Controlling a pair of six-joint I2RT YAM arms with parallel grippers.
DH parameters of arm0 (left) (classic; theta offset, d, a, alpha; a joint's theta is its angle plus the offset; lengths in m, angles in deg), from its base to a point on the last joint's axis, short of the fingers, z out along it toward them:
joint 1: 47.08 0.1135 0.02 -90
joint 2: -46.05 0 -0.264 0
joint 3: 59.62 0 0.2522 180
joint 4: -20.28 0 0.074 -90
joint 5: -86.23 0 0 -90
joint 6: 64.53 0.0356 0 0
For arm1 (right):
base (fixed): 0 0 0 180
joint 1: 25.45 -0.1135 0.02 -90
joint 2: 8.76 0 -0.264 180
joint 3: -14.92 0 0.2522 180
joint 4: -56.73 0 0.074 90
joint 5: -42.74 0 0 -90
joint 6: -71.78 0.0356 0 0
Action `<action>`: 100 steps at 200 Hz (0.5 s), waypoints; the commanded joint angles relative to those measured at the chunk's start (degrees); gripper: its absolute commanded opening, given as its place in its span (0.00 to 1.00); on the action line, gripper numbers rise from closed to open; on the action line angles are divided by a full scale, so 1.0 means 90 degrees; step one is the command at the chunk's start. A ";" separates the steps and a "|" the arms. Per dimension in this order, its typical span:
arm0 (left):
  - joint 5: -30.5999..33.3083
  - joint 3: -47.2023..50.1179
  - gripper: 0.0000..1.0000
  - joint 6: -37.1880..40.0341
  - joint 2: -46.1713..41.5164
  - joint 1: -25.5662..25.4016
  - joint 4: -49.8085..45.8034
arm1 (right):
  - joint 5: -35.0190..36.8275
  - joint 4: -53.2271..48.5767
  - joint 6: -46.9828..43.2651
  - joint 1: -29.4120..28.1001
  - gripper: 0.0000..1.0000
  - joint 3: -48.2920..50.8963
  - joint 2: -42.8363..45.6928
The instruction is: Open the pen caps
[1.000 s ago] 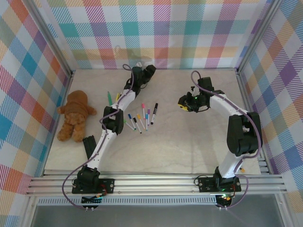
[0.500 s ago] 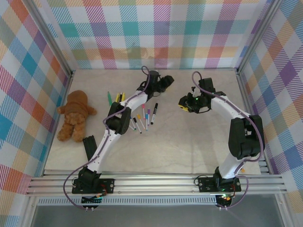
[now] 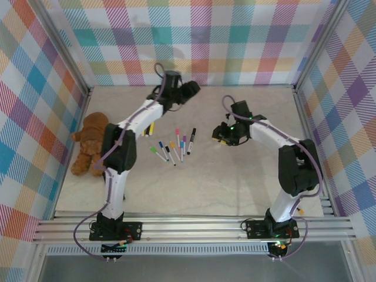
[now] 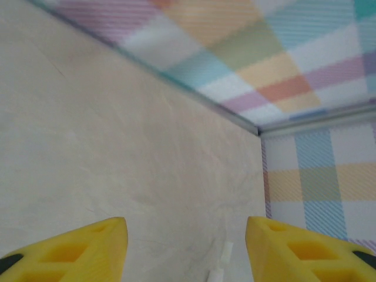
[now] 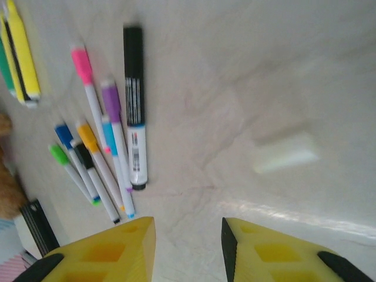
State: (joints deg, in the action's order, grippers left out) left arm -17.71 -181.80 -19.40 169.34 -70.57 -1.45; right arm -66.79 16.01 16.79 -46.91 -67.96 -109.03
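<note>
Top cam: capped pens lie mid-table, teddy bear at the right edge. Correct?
Not quite. The teddy bear sits at the left edge of the table, not the right, as the top external view shows. The pens do lie mid-table, capped.

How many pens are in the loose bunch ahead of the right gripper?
8, side by side: green-capped, blue, black-capped, orange, light blue, purple, pink, then the big black marker. Separate yellow and green pens lie farther left, partly cut off.
</note>
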 commanded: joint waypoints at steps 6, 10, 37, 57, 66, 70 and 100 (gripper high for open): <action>0.0414 0.0409 0.55 0.0727 -0.0809 0.0070 -0.1001 | 0.0186 -0.0318 -0.0091 -0.0472 0.37 0.0261 -0.0270; 0.0399 0.0430 0.55 0.0792 -0.0883 0.0070 -0.1102 | 0.0182 -0.0269 -0.0068 -0.0492 0.37 0.0401 -0.0250; 0.0343 0.0669 0.55 0.0959 -0.1271 0.0061 -0.1249 | 0.0318 0.0014 0.0136 -0.0488 0.36 0.1446 0.0194; 0.0322 0.0787 0.55 0.1007 -0.1465 0.0051 -0.1262 | 0.0893 -0.0354 0.0243 -0.0487 0.35 0.1937 0.0736; 0.0318 0.0819 0.55 0.1035 -0.1526 0.0051 -0.1301 | 0.1164 -0.0564 0.0312 -0.0487 0.35 0.2157 0.1042; 0.0318 0.0846 0.55 0.1056 -0.1560 0.0044 -0.1297 | 0.1274 -0.0622 0.0317 -0.0487 0.35 0.2240 0.1169; 0.0388 0.1099 0.55 0.1045 -0.1764 0.0022 -0.1140 | 0.1240 -0.0474 0.0227 -0.0405 0.35 0.2787 0.1696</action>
State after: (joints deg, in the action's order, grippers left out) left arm -15.02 -173.82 -11.48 157.56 -70.11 -11.70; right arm -57.94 13.71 18.60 -51.19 -45.84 -95.91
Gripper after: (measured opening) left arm 0.552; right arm 0.348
